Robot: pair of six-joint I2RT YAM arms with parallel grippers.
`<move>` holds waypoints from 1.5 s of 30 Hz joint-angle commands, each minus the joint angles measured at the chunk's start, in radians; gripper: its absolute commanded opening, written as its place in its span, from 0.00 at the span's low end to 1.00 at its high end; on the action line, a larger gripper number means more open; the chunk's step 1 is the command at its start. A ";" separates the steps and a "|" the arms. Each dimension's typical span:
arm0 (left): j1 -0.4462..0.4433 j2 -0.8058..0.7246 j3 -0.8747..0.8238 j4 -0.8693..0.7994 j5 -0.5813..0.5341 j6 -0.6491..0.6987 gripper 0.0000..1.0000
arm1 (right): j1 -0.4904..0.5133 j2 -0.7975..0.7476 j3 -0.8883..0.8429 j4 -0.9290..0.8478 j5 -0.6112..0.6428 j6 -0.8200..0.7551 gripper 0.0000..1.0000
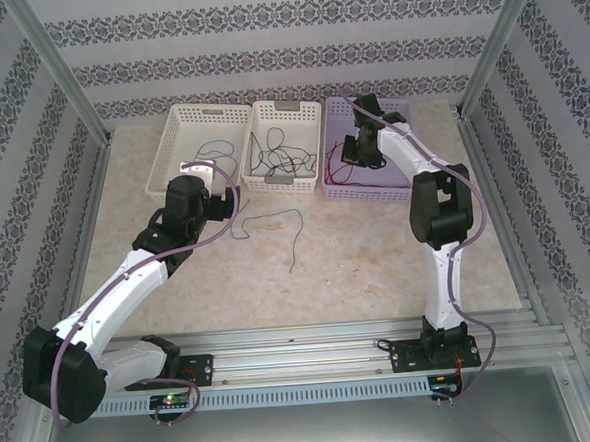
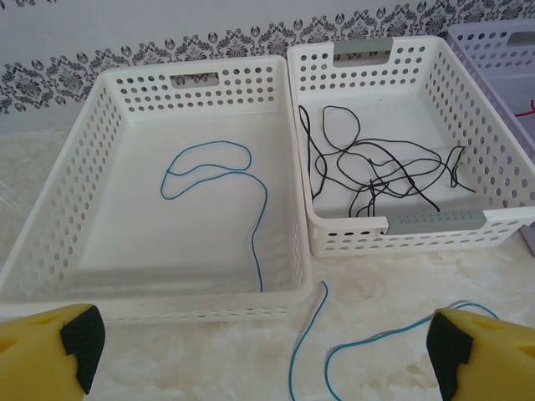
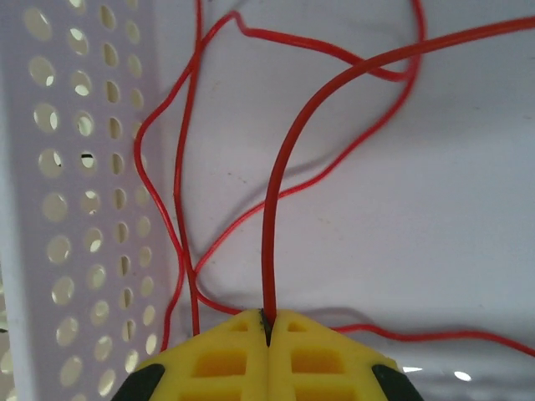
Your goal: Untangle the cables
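Tabletop point(image 1: 378, 266): walled on 3 sides, with open marbled surface in front of 3 baskets lined up along the far edge.

Left white basket point(image 1: 183, 110) holds 1 blue cable point(image 2: 265, 209). Middle white basket point(image 1: 315, 140) holds tangled black cables point(image 2: 368, 163).

1 teal cable point(image 1: 298, 236) lies on the tabletop below the left fingers point(image 1: 200, 173), which are spread wide and empty.

Right fingers point(image 3: 276, 338), inside the lilac basket point(image 1: 373, 191), pinch a red cable point(image 3: 269, 251).

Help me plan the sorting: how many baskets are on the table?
3, side by side at the far end: a white basket at left, a second white basket in the middle, a lilac basket at right. None seems hidden.
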 commanded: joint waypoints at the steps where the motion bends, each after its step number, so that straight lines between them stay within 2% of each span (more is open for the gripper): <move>1: -0.019 0.000 0.032 -0.017 0.009 -0.011 1.00 | 0.011 0.074 0.055 -0.097 -0.059 -0.021 0.03; 6: -0.022 0.006 0.034 -0.018 0.018 -0.010 1.00 | 0.020 0.055 0.070 -0.111 -0.054 -0.030 0.09; 8: -0.025 0.007 0.032 -0.019 0.022 -0.010 1.00 | 0.019 -0.018 0.014 -0.061 -0.050 -0.018 0.20; 10: -0.031 0.010 0.034 -0.021 0.029 -0.010 1.00 | 0.021 -0.115 -0.049 -0.001 -0.029 -0.002 0.36; 14: -0.050 0.028 0.043 -0.036 0.033 -0.020 1.00 | 0.020 -0.292 -0.150 0.076 0.000 -0.002 0.36; 17: -0.078 0.065 0.060 -0.055 0.041 -0.042 1.00 | 0.027 -0.427 -0.220 0.102 0.044 -0.015 0.47; 21: -0.177 0.191 0.155 -0.162 0.028 -0.058 0.98 | 0.064 -0.637 -0.341 0.134 0.086 -0.065 0.54; 25: -0.312 0.343 0.249 -0.266 -0.065 -0.050 0.98 | 0.105 -0.864 -0.528 0.181 0.119 -0.080 0.59; 27: -0.339 0.397 0.273 -0.300 -0.097 -0.072 1.00 | 0.115 -0.976 -0.627 0.207 0.122 -0.082 0.62; 30: -0.353 0.472 0.315 -0.340 -0.082 -0.116 1.00 | 0.118 -1.138 -0.740 0.203 0.127 -0.090 0.65; 31: -0.362 0.502 0.334 -0.354 -0.072 -0.128 1.00 | 0.120 -1.194 -0.771 0.199 0.127 -0.093 0.72; 33: -0.387 0.557 0.372 -0.365 -0.069 -0.147 1.00 | 0.124 -1.292 -0.821 0.196 0.108 -0.102 0.98; 39: -0.413 0.718 0.470 -0.341 0.002 -0.280 1.00 | 0.137 -1.482 -0.838 0.057 0.160 -0.140 0.98; 45: -0.412 0.868 0.619 -0.400 -0.012 -0.374 1.00 | 0.138 -1.612 -0.837 -0.027 0.135 -0.138 0.98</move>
